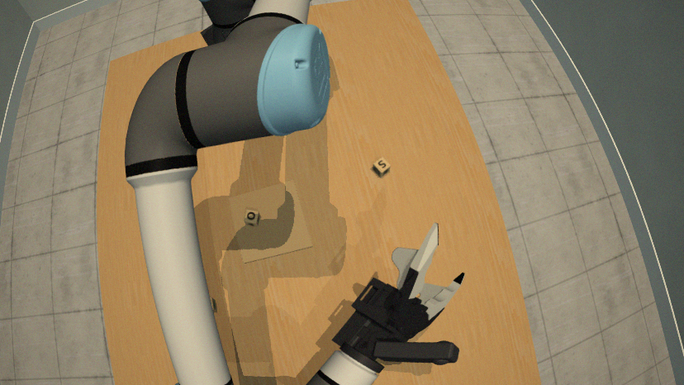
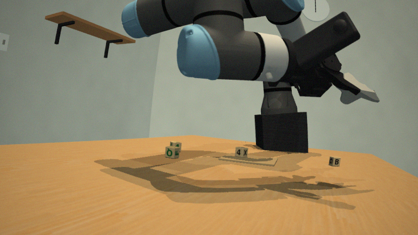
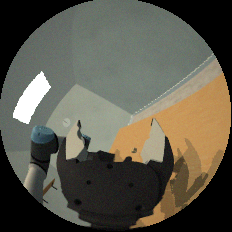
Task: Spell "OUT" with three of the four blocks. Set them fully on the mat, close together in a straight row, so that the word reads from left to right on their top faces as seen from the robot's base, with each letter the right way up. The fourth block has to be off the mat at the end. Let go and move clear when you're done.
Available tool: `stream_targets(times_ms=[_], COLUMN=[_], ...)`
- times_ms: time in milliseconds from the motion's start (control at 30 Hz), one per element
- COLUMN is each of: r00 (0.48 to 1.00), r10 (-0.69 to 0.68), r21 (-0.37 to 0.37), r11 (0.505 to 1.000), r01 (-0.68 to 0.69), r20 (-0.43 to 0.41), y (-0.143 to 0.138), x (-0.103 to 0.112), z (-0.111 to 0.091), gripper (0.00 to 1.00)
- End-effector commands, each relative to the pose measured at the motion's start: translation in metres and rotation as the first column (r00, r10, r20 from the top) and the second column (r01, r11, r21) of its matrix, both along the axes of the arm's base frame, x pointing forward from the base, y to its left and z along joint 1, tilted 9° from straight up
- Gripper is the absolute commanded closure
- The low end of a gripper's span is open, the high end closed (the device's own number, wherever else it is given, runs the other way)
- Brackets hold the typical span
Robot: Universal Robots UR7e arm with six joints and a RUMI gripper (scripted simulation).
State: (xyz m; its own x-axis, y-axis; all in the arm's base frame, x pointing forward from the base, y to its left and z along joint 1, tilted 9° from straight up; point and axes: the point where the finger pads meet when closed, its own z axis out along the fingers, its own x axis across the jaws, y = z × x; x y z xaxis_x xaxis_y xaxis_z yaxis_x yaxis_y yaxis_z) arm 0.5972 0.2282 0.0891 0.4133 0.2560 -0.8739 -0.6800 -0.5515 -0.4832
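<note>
A tan mat point(image 1: 270, 225) lies in the middle of the wooden table and shows low in the exterior view point(image 2: 248, 160). One block with O on top point(image 1: 251, 216) sits on the mat; its side faces read 4 and X point(image 2: 241, 152). A block with S on top point(image 1: 381, 167) lies off the mat to the right, and shows a B side point(image 2: 334, 161). Two blocks with green letters point(image 2: 172, 152) stand close together off the mat to the left, hidden by the arm in the top view. My gripper point(image 1: 444, 258) point(image 2: 362, 93) point(image 3: 115, 120) is open, empty and high above the table.
The robot's black base point(image 2: 280, 131) stands behind the mat. The arm's elbow point(image 1: 215, 95) and forearm point(image 1: 177, 268) hang over the table's left side. A wall shelf point(image 2: 87, 28) is far back at the left.
</note>
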Motion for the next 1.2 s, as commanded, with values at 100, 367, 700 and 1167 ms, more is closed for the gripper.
stream_targets(times_ms=[100,367,700,1167], r00=[1.0,1.0,1.0,0.999], r10=[0.0,0.0,0.0,0.01], r21=[0.0,0.0,-0.001,-0.015], r11=[1.0,1.0,1.0,1.0], r01=[0.0,0.0,0.0,-0.01], r20=[0.001,0.001,0.002,0.036], y=[0.0001,0.0001,0.0001,-0.0003], x=[0.0001,0.0001,-0.0001,-0.0059], z=[0.0009,0.0009,0.0007,-0.0028], gripper=[0.0,0.0,0.0,0.0])
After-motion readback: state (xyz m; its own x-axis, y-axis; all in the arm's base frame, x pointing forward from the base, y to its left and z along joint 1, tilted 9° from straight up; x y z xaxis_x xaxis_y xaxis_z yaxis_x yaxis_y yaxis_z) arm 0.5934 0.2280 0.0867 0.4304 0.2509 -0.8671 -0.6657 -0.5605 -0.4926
